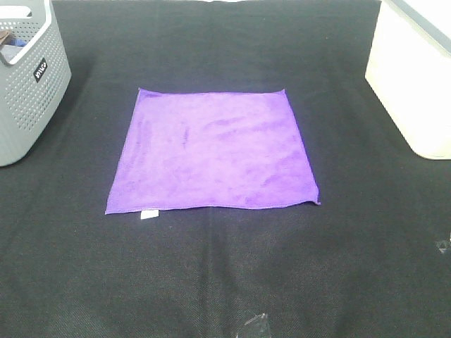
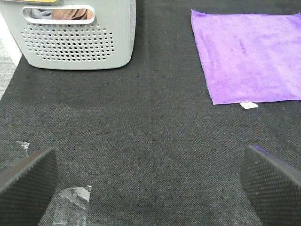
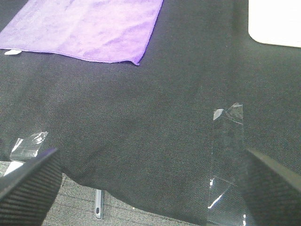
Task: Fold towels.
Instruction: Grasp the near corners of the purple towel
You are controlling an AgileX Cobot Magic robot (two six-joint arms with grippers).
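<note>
The left tool (image 2: 150,178) hangs spread wide and empty near the table's (image 1: 225,282) front edge. The purple towel (image 1: 211,151) lies flat mid-table, roughly square, its edges parallel to the table's, ahead of both tools. The right tool (image 3: 150,181) is likewise spread and empty. Each seems about equally close to its own near corner.

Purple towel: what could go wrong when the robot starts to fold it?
The towel lies flat on the black cloth, so the left tool, pinching a corner, may grab the cloth too. The grey basket stands near the towel's left side; that tool might bump it.
</note>
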